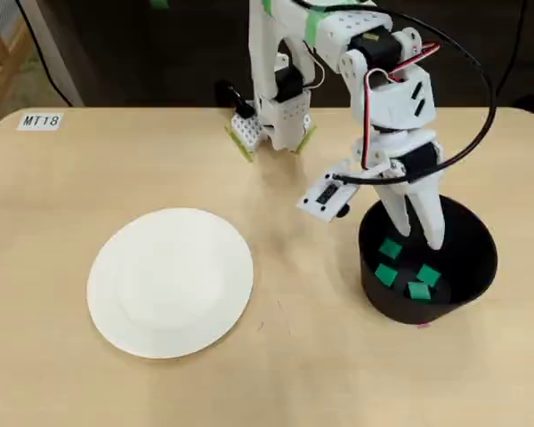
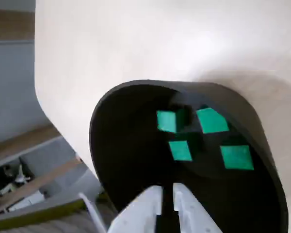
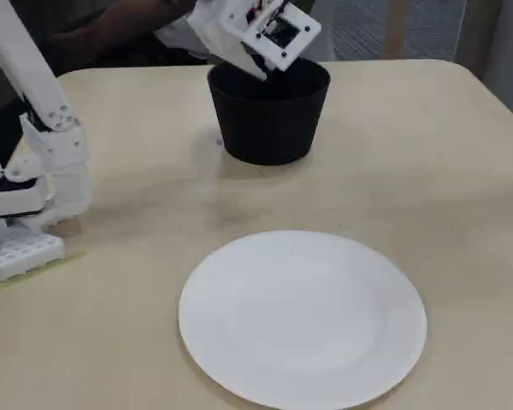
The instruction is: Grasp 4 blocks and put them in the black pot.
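Note:
The black pot point(image 1: 476, 267) stands at the right of the table in the overhead view and also shows in the wrist view point(image 2: 121, 145) and the fixed view point(image 3: 269, 120). Four small green blocks lie on its floor, apart from each other; one block point(image 1: 390, 249) sits nearest the fingers and also shows in the wrist view point(image 2: 166, 121). My gripper point(image 1: 418, 236) reaches down inside the pot's rim, above the blocks. Its jaws stand a narrow gap apart in the wrist view point(image 2: 168, 191), with nothing between them. In the fixed view the pot wall hides the blocks and fingertips.
A flat white round plate point(image 1: 171, 282) lies at the left of the pot, with nothing on it. The arm's base point(image 1: 271, 124) is clamped at the table's far edge. A label reading MT18 point(image 1: 41, 121) is at the far left corner.

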